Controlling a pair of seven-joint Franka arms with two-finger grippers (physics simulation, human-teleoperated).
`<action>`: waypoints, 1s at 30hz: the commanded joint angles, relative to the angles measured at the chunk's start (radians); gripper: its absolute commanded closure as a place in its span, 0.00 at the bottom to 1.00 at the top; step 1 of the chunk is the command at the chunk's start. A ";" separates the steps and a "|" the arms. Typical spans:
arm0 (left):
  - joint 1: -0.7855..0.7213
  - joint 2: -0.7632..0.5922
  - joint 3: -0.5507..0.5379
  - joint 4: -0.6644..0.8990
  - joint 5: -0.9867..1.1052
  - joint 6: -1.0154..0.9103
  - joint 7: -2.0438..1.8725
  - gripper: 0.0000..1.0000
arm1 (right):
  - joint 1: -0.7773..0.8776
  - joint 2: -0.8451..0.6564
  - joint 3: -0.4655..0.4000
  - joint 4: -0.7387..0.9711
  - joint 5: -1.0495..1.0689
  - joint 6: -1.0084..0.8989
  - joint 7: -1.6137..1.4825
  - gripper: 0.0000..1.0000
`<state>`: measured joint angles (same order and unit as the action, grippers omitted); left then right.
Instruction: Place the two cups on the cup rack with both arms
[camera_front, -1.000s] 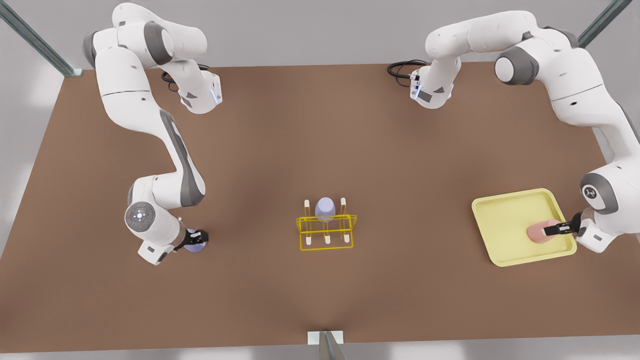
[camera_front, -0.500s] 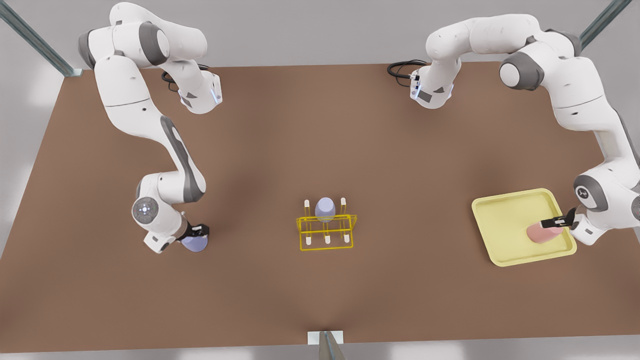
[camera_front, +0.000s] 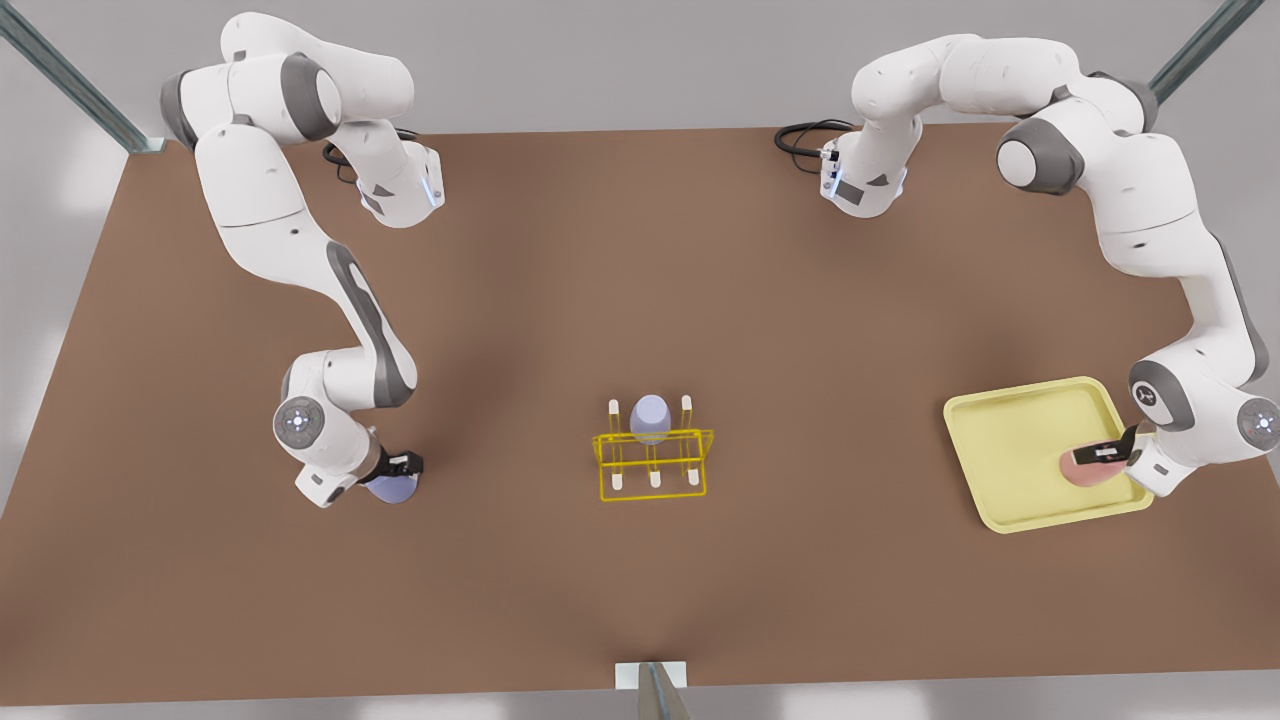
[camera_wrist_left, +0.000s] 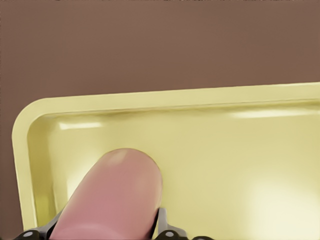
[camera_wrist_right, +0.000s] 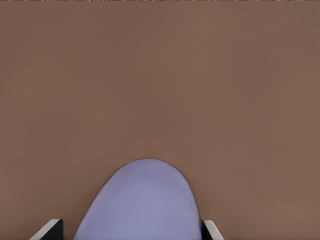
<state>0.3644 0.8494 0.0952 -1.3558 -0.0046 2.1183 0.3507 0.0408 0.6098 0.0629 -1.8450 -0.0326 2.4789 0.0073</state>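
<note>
Front view first: a matte brown table (camera_front: 640, 300) carries a thin bright-yellow wire cup rack (camera_front: 653, 456) at its middle, a smooth lavender twin cup (camera_front: 649, 417) already sitting on a white-tipped peg; the left gripper (camera_front: 1104, 456), at the front view's right, is closed around the pale pink cup (camera_front: 1083, 467), which stands inside the glossy pale-yellow tray (camera_front: 1010, 440); the right gripper (camera_front: 398, 470), at the front view's left, clasps the rounded, tapered lavender cup (camera_front: 392, 487) between its fingers, low over bare tabletop, well apart from the rack.
</note>
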 joint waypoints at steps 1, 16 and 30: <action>-0.002 -0.001 0.000 0.000 0.000 0.014 0.028 0.19 | -0.001 0.005 0.000 0.000 0.002 0.006 0.003 0.00; -0.009 0.005 -0.002 0.004 0.002 0.015 0.021 0.23 | -0.001 0.002 0.000 0.021 0.002 0.002 -0.007 0.16; -0.174 -0.139 -0.023 0.001 -0.051 -0.222 -0.199 0.23 | -0.009 -0.071 0.126 0.032 0.017 -0.006 -0.015 0.16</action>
<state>0.2092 0.7141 0.0728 -1.3551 -0.0264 1.9615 0.3169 0.0338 0.5467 0.1745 -1.8130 -0.0234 2.4757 -0.0068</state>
